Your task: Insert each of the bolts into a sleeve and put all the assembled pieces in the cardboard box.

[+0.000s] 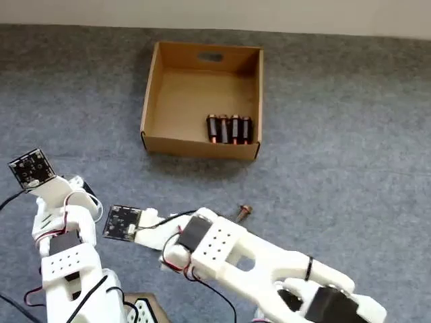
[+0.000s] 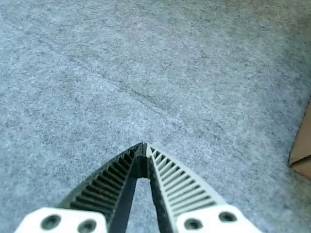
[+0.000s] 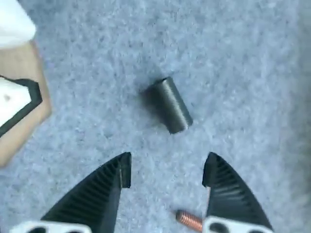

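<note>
Grey carpet covers the table (image 1: 350, 134), its far edge close behind the cardboard box (image 1: 153, 94), with open room on the box's other sides. Four assembled pieces (image 1: 229, 129) lie in a row against the box's near wall. A loose bolt (image 1: 244, 212) lies well in front of the box, beside the right arm (image 1: 269, 259). We see the right end effector (image 3: 167, 165) spread open, a dark sleeve (image 3: 171, 105) just beyond it, untouched. The left end effector (image 2: 143, 148) is pinched closed and empty, perhaps near the box's edge.

Grey felt-covered table (image 1: 350, 134). Open brown cardboard box (image 1: 201, 146) sits toward the far edge, roughly mid-width. Small copper-coloured bolt (image 1: 244, 212) lies closer to the near edge. Dark grey cylindrical sleeve (image 3: 171, 105) lies on its side near the bolt, not touching.
</note>
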You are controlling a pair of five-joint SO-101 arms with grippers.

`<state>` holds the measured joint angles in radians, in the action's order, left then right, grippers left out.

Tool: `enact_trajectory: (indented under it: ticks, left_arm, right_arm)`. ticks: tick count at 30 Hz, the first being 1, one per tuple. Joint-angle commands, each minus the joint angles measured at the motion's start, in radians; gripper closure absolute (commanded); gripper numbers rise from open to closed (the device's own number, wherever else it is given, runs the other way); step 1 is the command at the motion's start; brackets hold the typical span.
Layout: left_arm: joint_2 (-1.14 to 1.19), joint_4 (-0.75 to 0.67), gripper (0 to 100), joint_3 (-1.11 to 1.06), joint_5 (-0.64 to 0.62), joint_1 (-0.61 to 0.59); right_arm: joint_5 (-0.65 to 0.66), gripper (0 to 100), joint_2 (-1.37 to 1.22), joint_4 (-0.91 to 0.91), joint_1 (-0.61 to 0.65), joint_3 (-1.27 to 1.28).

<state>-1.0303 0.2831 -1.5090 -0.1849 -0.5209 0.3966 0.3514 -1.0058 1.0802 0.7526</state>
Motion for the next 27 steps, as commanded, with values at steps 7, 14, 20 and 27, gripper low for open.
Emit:
enact_trajectory:
  ticks: [7,14,20,27]
  left_arm:
    - [-0.019,-0.017,99,0.039,-0.006,-0.007]
    - [-0.022,-0.020,99,0.045,-0.074,-0.096]
    - [-0.022,-0.034,99,0.048,-0.304,-0.240]
    - [-0.016,-0.080,99,0.041,-0.325,-0.266]
  right_arm:
    - [0.020,70.2,-0.222,0.013,0.004,-0.231]
    - [0.020,70.2,-0.283,0.018,0.008,-0.257]
    - [0.020,70.2,-0.321,0.061,0.008,-0.255]
    - [0.025,70.2,-0.395,0.117,0.008,-0.260]
